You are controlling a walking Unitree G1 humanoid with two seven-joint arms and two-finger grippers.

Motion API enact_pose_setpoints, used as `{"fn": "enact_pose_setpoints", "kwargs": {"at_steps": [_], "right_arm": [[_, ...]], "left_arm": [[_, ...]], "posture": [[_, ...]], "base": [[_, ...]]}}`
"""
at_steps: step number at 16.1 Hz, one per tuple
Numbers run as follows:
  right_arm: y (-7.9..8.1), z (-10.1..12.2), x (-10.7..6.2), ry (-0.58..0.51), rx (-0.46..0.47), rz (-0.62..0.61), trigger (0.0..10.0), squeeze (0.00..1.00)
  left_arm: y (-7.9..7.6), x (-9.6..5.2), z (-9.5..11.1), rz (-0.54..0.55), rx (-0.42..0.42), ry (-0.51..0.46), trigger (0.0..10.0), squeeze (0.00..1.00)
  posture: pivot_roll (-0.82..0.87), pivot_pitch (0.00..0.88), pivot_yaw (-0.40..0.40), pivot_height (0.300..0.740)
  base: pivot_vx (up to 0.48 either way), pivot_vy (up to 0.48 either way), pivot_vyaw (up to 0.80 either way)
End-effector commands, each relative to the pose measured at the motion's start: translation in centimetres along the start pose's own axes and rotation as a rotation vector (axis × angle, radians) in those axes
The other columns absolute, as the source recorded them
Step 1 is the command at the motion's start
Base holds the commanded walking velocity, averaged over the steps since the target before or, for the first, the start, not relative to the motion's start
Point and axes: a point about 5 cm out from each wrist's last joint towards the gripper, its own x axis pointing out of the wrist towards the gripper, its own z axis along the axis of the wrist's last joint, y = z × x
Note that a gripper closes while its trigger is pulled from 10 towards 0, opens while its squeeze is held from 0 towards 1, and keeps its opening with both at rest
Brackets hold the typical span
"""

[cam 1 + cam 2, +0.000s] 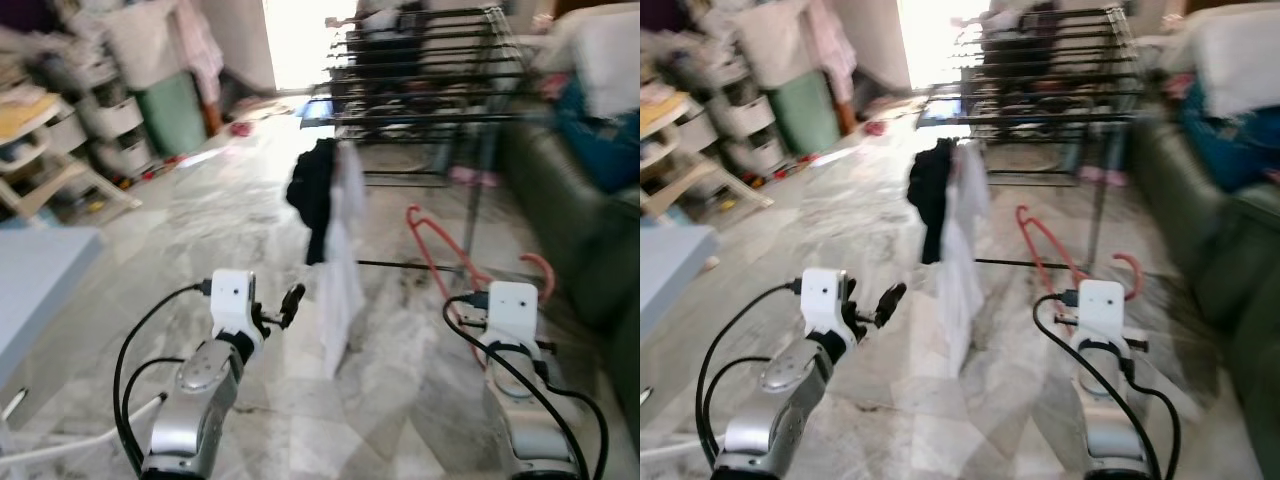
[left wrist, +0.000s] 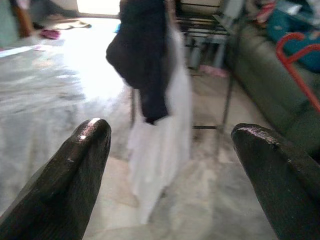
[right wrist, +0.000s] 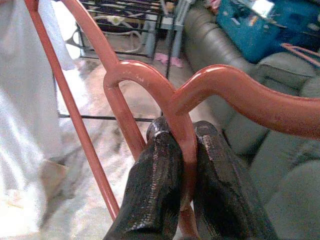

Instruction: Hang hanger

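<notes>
A red hanger (image 3: 150,75) is held up in the air at the right of the scene, in front of the robot and above the marble floor (image 1: 200,210). The right gripper (image 3: 181,145) has its jaws clamped together on the hanger's neck, just below the point where the hook curves away. In the head views the hook (image 1: 540,268) arches to the right of the white wrist housing, and one long red arm of the hanger slants up and to the left.

The left gripper (image 2: 170,150) is raised at the left, with its jaws wide apart and nothing between them. It points toward clothes hanging further ahead: a black garment (image 1: 315,195) bunched above a long white garment (image 1: 340,270) that reaches down to the floor.

Behind the clothes, further away, stands a dark metal drying rack (image 1: 420,70) with many horizontal bars. A grey-green sofa (image 1: 580,220) runs along the right side, with blue (image 1: 600,135) and white (image 1: 600,50) items piled on it. At the far left are cluttered white shelves (image 1: 60,130), and a pale blue desk (image 1: 40,280) edge sits at the near left. The head views are slightly blurred.
</notes>
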Motion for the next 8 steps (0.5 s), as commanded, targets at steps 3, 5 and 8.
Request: {"fn": "enact_pose_setpoints", "kwargs": {"at_steps": [3,5,8], "right_arm": [[0.6,-0.3,0.0,0.036,-0.035,-0.006,10.0,0.00],[0.1,-1.4,0.1,0.103,-0.056,-0.033,10.0,0.00],[-0.3,-1.9,0.4,0.134,-0.056,-0.045,10.0,0.00]], "left_arm": [[0.2,0.2,-0.1,-0.010,0.018,0.016,10.0,0.00],[-0.3,0.2,-0.5,-0.024,0.016,0.033,10.0,0.00],[-0.7,0.1,-1.3,-0.038,0.008,0.058,10.0,0.00]], "posture": [[-0.11,0.017,0.105,0.740],[-0.11,0.022,0.099,0.740],[-0.11,0.038,0.094,0.740]], "base": [[0.393,0.000,0.00],[0.388,0.000,0.00],[0.364,0.000,0.00]]}}
